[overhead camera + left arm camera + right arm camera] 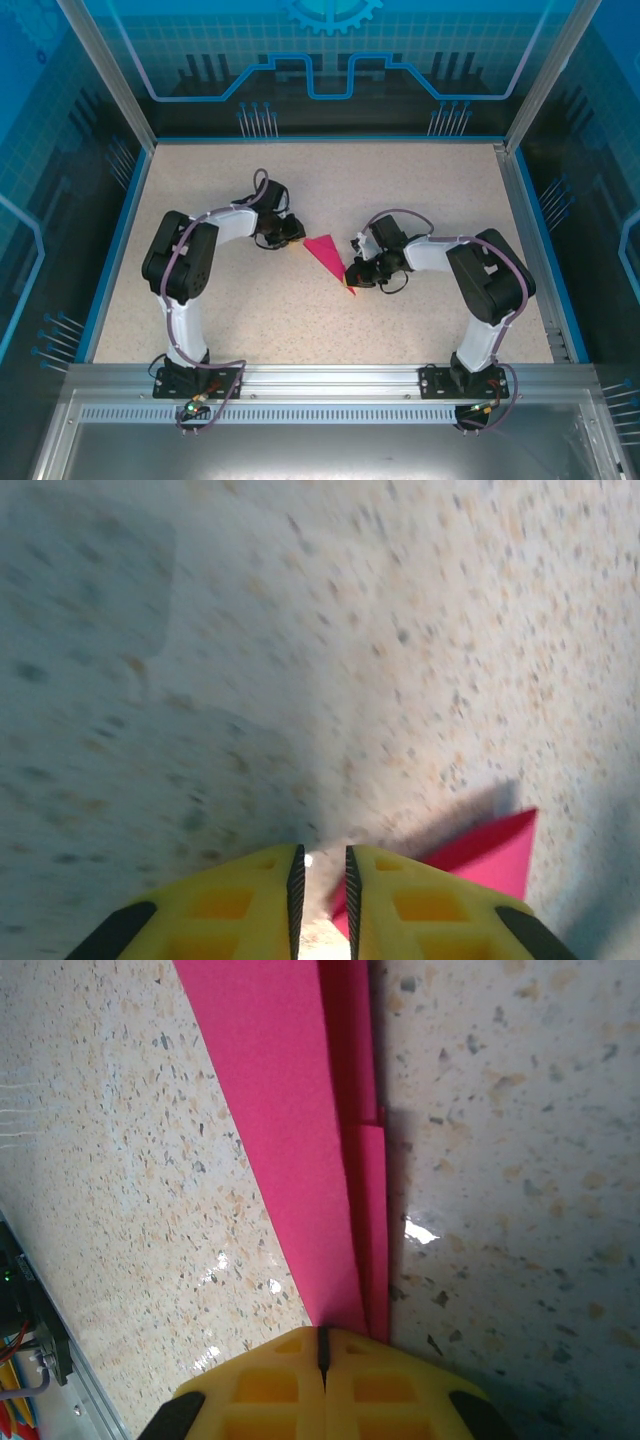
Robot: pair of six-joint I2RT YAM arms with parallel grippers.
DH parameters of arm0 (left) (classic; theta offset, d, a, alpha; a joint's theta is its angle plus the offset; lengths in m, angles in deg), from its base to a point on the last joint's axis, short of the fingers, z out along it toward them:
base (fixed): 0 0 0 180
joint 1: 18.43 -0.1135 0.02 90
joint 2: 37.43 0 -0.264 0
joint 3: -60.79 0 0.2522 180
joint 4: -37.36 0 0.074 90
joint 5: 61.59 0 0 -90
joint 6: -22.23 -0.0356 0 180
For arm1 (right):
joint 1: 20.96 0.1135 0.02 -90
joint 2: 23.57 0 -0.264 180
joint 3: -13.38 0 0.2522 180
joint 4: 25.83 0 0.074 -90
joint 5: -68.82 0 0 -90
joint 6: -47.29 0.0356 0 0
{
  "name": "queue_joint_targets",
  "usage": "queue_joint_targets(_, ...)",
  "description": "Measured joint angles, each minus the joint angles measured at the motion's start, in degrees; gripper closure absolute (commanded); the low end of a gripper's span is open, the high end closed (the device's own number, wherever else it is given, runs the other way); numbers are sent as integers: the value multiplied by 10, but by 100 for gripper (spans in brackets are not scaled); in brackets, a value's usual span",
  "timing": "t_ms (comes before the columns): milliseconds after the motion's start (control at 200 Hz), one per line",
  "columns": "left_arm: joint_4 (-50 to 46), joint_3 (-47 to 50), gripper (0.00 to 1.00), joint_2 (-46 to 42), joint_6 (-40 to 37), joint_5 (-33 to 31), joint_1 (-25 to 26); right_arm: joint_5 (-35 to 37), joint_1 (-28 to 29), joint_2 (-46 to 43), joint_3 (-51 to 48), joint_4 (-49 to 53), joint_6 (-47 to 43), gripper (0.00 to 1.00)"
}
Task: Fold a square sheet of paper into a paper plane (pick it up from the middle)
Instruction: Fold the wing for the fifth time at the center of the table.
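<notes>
The paper plane (325,255) is a narrow magenta dart lying on the speckled table between the two arms, with its point toward the near right. In the right wrist view the folded layers of the paper plane (290,1110) run straight into the closed yellow fingertips. My right gripper (350,275) (322,1345) is shut on the pointed end. My left gripper (297,238) (321,865) sits at the wide end, open by a narrow gap with table and a corner of the pink paper showing between its pads. The pink paper plane (490,850) also shows to the right of its right finger (420,910).
The speckled table (400,180) is fenced by blue walls at the left, back and right. An aluminium rail (330,378) carrying both arm bases runs along the near edge.
</notes>
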Motion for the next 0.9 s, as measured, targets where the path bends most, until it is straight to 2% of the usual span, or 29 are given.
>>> queue_joint_targets(115, -20, -2, 74, -14, -8, -16, -6, 6, 2, -7, -1, 5, 7, 87)
queue_joint_targets(235, -43, -2, 69, -50, -9, -18, -3, 28, 6, -35, -1, 28, 21, 68)
queue_joint_targets(375, -72, -2, 58, -102, -7, -27, 17, 74, 6, -106, 2, 55, 28, 45)
queue_joint_targets(500, -113, -21, 50, -113, -4, -30, 51, 147, 6, -153, 12, 71, 33, 31)
queue_joint_targets(675, -174, -64, 38, -102, 9, -55, 108, 273, 5, -185, 5, 89, 54, 19)
queue_joint_targets(900, -216, -131, 28, -36, 41, -93, 176, 368, 5, -196, -20, 114, 81, 13)
